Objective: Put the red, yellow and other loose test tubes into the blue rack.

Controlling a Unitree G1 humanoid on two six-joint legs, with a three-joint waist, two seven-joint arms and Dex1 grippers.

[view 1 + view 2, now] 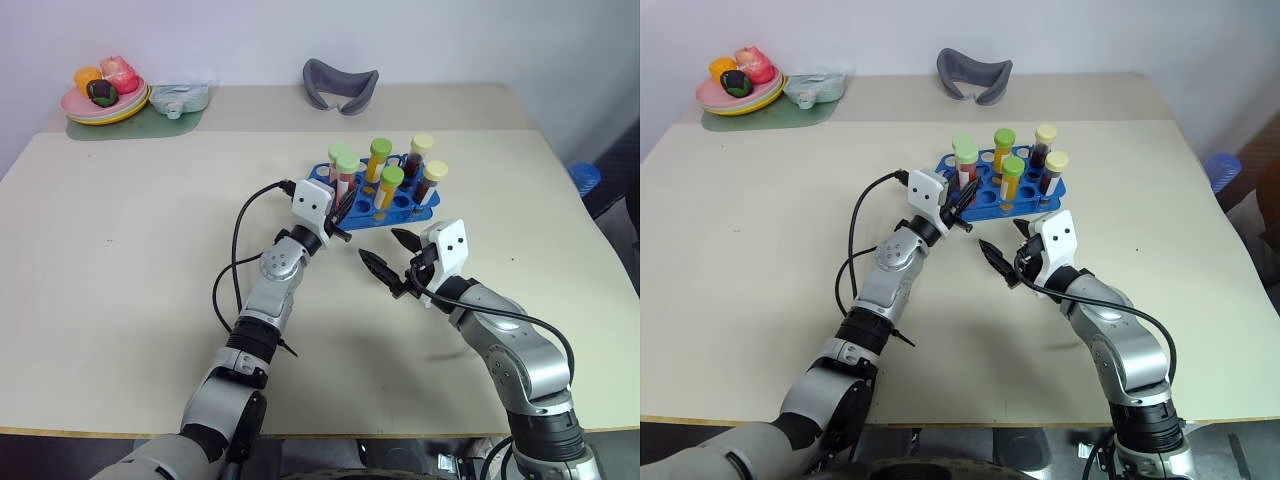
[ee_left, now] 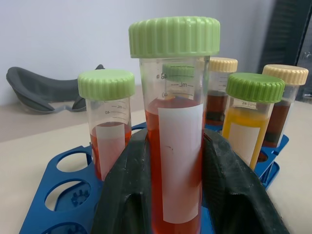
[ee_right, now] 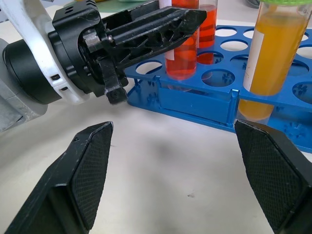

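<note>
The left gripper (image 1: 345, 212) reaches over the near left corner of the blue rack (image 1: 416, 207), its two black fingers (image 2: 126, 195) standing on either side of a red tube (image 2: 176, 161) with a green cap and a white label. The tube is upright at a rack hole, not fully lowered. The fingers hug the tube's sides, but whether they press it or have just let go cannot be told.

Just beyond that gripper, in the next hole, stands a second red tube (image 2: 108, 141) with a green cap. Past it and to the gripper's right stand two yellow tubes (image 1: 386, 188) with green caps, and farther still two dark brown tubes (image 1: 430, 183) with pale-yellow caps, all upright in the rack.

The right gripper (image 1: 392, 258) hovers low over the table (image 1: 120, 260), a little in front of the rack's near edge and apart from it. Its fingers (image 3: 87, 170) are spread wide and hold nothing. The left gripper lies ahead of it and to its left; a yellow tube stands ahead on its right.

Far beyond both grippers, at the table's back edge, sit a grey curved object (image 1: 340, 84), a plate of toy fruit (image 1: 105, 92) and a pale bowl (image 1: 180, 98).
</note>
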